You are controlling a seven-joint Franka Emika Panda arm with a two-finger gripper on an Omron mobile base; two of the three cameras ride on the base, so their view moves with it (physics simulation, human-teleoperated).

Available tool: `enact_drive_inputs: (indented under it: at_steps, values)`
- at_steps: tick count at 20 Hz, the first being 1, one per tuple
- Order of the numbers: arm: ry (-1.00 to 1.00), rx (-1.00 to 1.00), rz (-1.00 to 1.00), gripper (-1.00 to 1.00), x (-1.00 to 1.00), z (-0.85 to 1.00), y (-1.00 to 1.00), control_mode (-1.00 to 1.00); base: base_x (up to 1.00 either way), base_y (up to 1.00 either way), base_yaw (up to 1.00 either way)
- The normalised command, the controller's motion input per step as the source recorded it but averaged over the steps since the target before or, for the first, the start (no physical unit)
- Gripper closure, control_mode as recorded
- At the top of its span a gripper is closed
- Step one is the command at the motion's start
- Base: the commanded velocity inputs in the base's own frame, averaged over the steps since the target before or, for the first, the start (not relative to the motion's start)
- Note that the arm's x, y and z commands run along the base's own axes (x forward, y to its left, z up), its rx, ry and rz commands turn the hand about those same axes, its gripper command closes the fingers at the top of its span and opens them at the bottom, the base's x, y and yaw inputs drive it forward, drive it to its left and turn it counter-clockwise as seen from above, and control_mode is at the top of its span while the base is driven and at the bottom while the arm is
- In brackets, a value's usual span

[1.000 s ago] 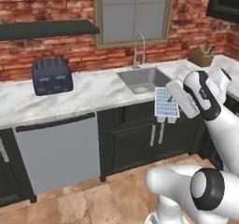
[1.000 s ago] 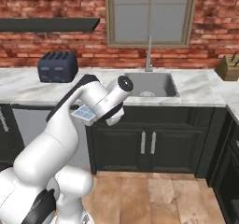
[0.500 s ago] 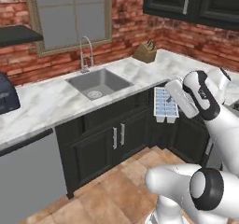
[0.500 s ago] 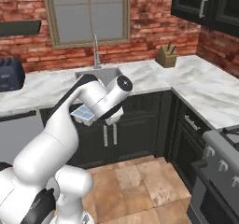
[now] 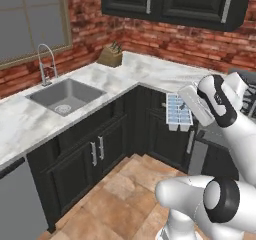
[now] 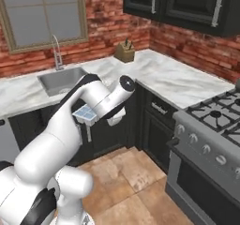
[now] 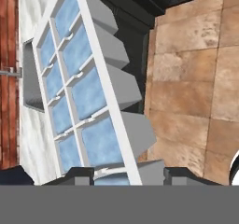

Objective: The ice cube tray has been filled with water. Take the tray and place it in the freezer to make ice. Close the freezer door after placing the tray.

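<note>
The jaws are clenched on the near end of the ice cube tray, one dark fingertip on each side of its rim in the hand view. The tray is a white rectangular grid, two cells wide, each cell tinted with pale blue water; its grey cell undersides jut out along one long edge. It is held up in the air, clear of the tabletop and out in front of the dark lower cabinets, over the tan tile floor.

Taking the steel sink as the landmark: in the left base view the tray hangs well to the right of the sink and lower than its rim, at the gripper. In the right base view the tray sits below and a little right of the sink, mostly covered by the arm, so just a corner shows. A knife block stands beyond the sink at the tabletop's corner. The tray's near end is cut off at the bottom of the hand view.
</note>
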Motion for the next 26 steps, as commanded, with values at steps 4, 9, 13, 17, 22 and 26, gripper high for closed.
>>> enact_drive_inputs:
  at_steps: [4, 9, 13, 17, 22, 26]
  values:
    - [0.00, 0.00, 0.00, 1.00, 0.00, 0.00, 0.00, 1.00, -0.27, 0.45, -0.44]
    - [0.00, 0.00, 0.00, 1.00, 0.00, 0.00, 0.00, 1.00, -0.37, 0.38, -0.45]
    - [0.00, 0.00, 0.00, 1.00, 0.00, 0.00, 0.00, 1.00, -0.39, 0.27, -0.47]
    - [0.00, 0.00, 0.00, 1.00, 0.00, 0.00, 0.00, 1.00, -0.29, 0.20, -0.50]
    - [0.00, 0.00, 0.00, 1.00, 0.00, 0.00, 0.00, 1.00, -0.18, 0.15, -0.52]
    - [0.00, 0.00, 0.00, 1.00, 0.00, 0.00, 0.00, 1.00, -0.06, 0.01, -0.54]
